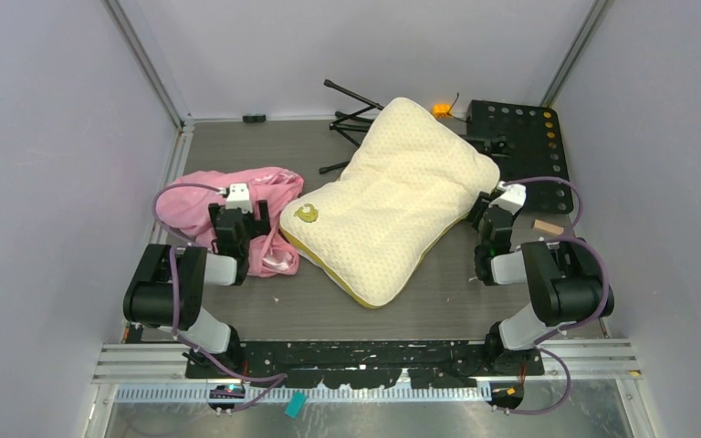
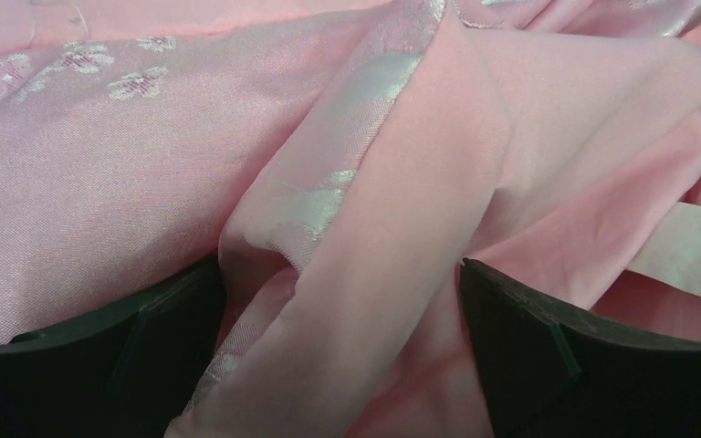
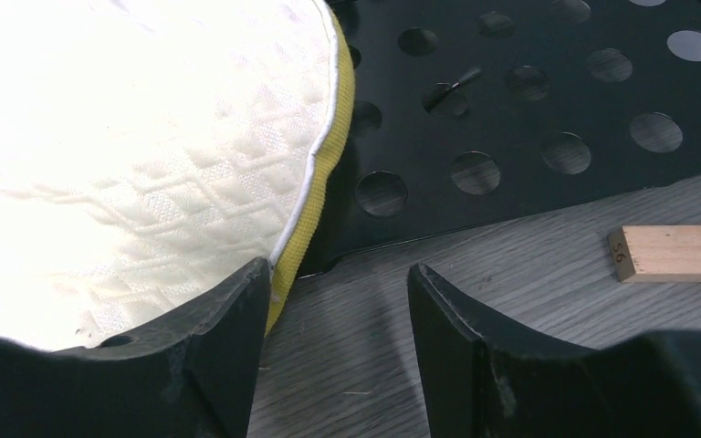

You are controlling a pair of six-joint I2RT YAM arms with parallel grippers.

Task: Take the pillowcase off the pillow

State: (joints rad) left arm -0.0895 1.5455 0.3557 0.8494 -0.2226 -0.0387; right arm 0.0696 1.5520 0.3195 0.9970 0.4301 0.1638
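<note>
Pillowcase [image 1: 269, 187] is lying clear of the pillow [image 1: 392, 201], frame left.
Left end effector [image 1: 237, 224] is sitting open right on it, a fold in its gap; right end effector [image 1: 490, 216] is resting open at the pillow's right edge.

Black-and-grey arms [image 1: 166, 290] carry purple cables [image 1: 156, 212] and white wrist modules [image 1: 237, 193]; left hand [image 2: 342, 365] and right hand [image 3: 338, 347] have black fingers [image 2: 548, 365].
</note>
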